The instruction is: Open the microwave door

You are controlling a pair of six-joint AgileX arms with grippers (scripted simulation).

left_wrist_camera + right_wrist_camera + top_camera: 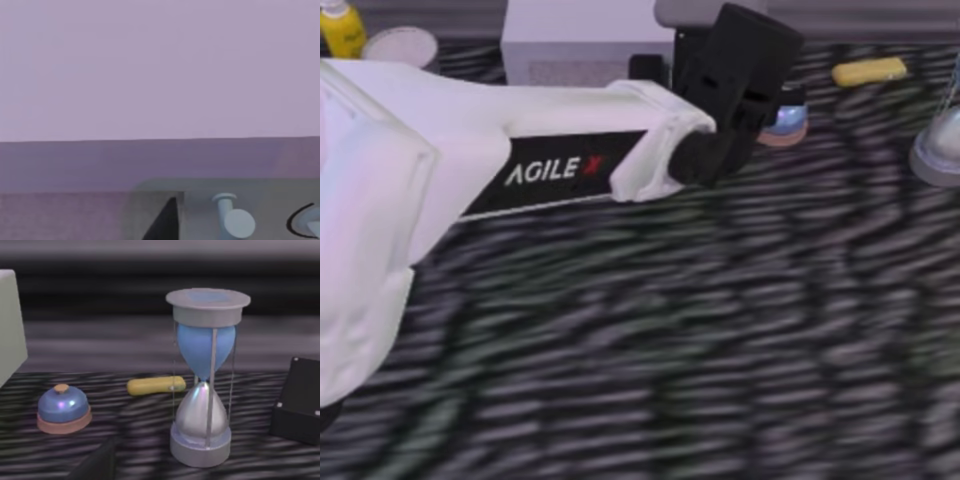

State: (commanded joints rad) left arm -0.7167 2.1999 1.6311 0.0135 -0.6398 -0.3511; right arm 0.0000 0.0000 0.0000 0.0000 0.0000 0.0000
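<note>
Blue bell (pixel 786 118) and hourglass (pixel 205 375) right of microwave (pixel 585 45); left gripper (pixel 715 60) fingers unseen.

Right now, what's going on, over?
Left gripper up at the microwave front, fingers hidden. Door state unclear. Bell close by. Right arm out of view.

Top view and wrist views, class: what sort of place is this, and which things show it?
Probably a rendered tabletop test scene, not a real kitchen: a microwave shares a dark striped table with unrelated props, an hourglass and a blue call bell.
</note>
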